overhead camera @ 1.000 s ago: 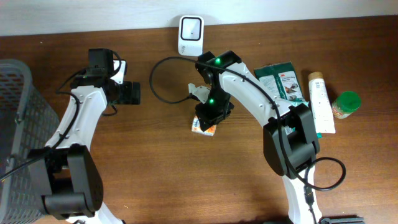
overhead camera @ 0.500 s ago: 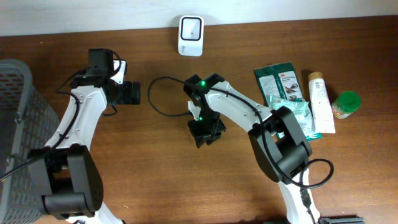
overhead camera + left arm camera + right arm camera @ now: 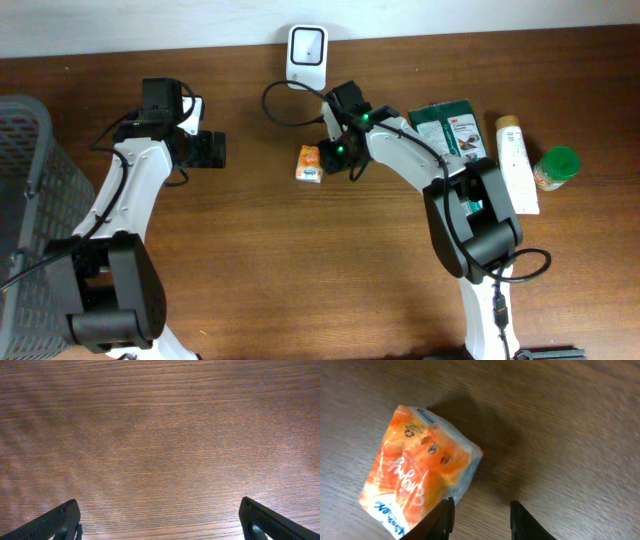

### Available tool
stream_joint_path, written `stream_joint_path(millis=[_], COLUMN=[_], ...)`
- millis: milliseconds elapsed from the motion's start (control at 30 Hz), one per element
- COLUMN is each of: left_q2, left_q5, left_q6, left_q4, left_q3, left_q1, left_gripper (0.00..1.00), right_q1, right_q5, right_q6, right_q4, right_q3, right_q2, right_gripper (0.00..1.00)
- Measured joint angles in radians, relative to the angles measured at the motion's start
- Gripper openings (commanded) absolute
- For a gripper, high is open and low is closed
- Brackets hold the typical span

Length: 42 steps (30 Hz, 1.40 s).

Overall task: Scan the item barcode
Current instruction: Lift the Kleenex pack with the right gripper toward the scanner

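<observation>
So right now the orange packet [image 3: 309, 163] is lying flat on the table [image 3: 300, 280], roughly at 6 o'clock from the white scanner [image 3: 306, 45], which sits at the 12 o'clock edge. Nothing is holding it.

The right gripper [image 3: 482, 504] sits just at the packet's 3 o'clock side. In the wrist view its jaws stand partly apart with only bare wood between them. The packet's corner is right against the outside of one finger, and I honestly can't tell if they touch. The left gripper [image 3: 157, 505] is spread wide over empty wood off toward 9 o'clock, doing nothing.

What I'd worry about:
- The packet isn't lined up between the jaws. Close from here and the fingers pinch air, or that one finger just shoves the packet sideways across the wood.
- It looks like a soft, crinkly bag. My guess is it squishes and slides out of a corner pinch, or droops so the code bends.
- I can't spot a barcode on the face that shows. If it's underneath, lifting it straight to the scanner reads nothing; it needs a turn first.
- The right arm's own black cable [image 3: 272, 98] loops right by its gripper at about 11 o'clock of the packet. A careless swing could snag it on the scanner and drag that off aim.
</observation>
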Motion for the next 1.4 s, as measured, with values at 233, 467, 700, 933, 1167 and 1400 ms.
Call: stream_joint_path(millis=[233,467,700,933,1167,1400], left_q2=[0.000,0.000,0.000,0.000,0.000,0.000], left_q5=[0.000,0.000,0.000,0.000,0.000,0.000], left_q6=[0.000,0.000,0.000,0.000,0.000,0.000], left_q4=[0.000,0.000,0.000,0.000,0.000,0.000], left_q3=[0.000,0.000,0.000,0.000,0.000,0.000], left_q1=[0.000,0.000,0.000,0.000,0.000,0.000], left_gripper=[0.99,0.99,0.99,0.99,0.99,0.99], right_q1=[0.001,0.012,0.043,0.106,0.103,0.064], right_q5=[-0.128,-0.176,-0.137,-0.037,-0.015,-0.121], right_q6=[-0.077,0.342,0.477,0.555,0.357,-0.499], right_q4=[-0.107,-0.156,-0.102,-0.070,-0.183,-0.600], right_q3=[0.082,0.106,0.069,0.069,0.109,0.320], right_q2=[0.002,0.002,0.002,0.047,0.053,0.085], right_gripper=[0.55,0.54,0.54,0.34,0.04,0.40])
